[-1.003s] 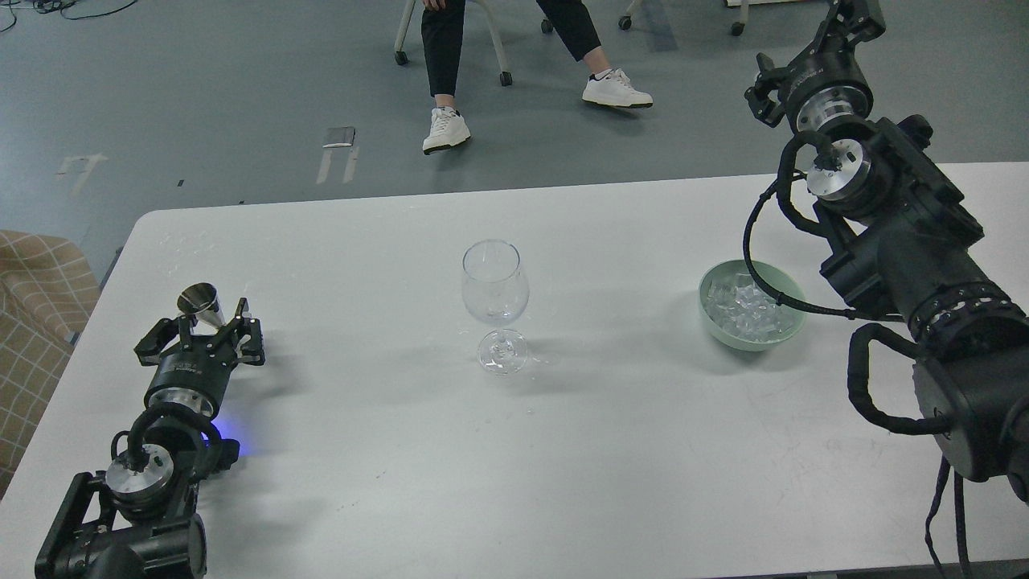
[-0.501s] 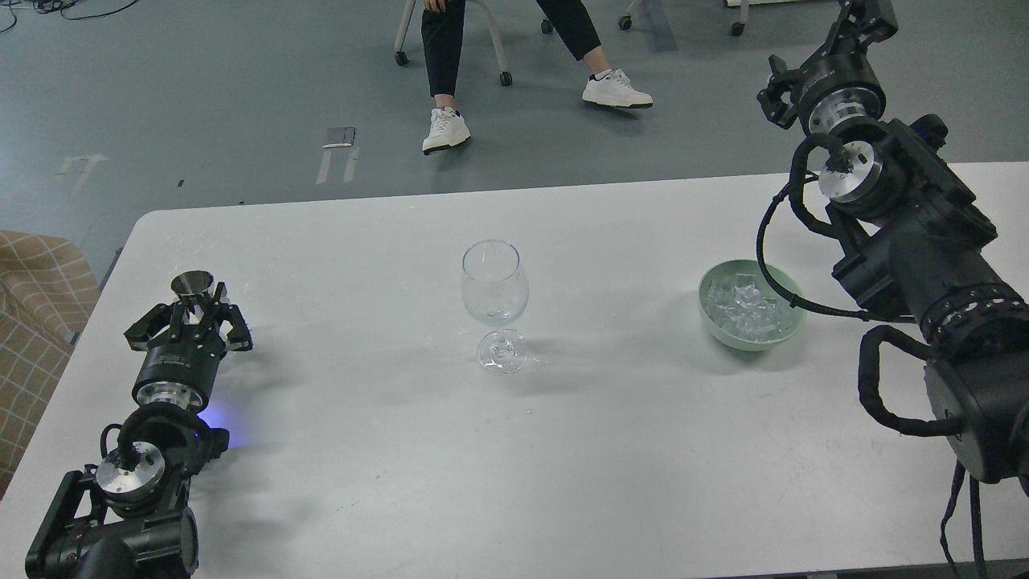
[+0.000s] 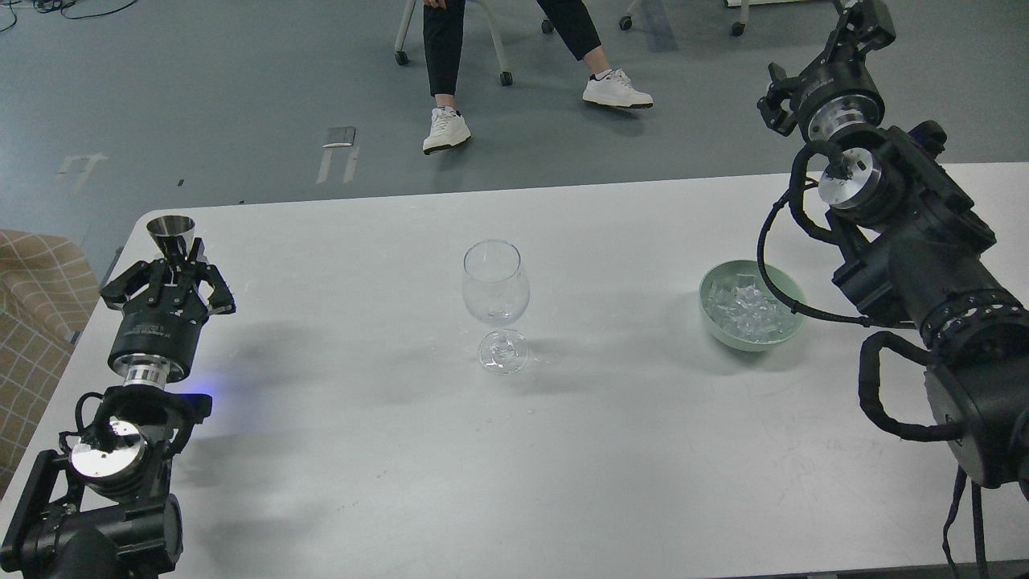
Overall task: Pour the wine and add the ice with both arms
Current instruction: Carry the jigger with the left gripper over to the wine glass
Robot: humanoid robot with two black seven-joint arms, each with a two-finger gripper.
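My left gripper (image 3: 172,259) is shut on the narrow base of a small metal cone cup (image 3: 170,231), held upright near the table's far left edge. No wine shows in the cup. A clear stemmed wine glass (image 3: 495,283) stands mid-table and looks empty. A mint-green bowl (image 3: 711,320) holding several clear ice cubes (image 3: 748,309) sits to the right. My right gripper (image 3: 821,53) is raised beyond the table's far right side, above and behind the bowl. It is seen from behind, so whether it is open or shut cannot be told.
The white table (image 3: 563,450) ends just left of my left arm. A checked beige seat (image 3: 36,305) stands beside that edge. A seated person's legs and white shoes (image 3: 617,88) are on the floor beyond the far edge.
My left gripper has closed on the metal cup and carried it up and to the far left. The right gripper stayed almost in place.
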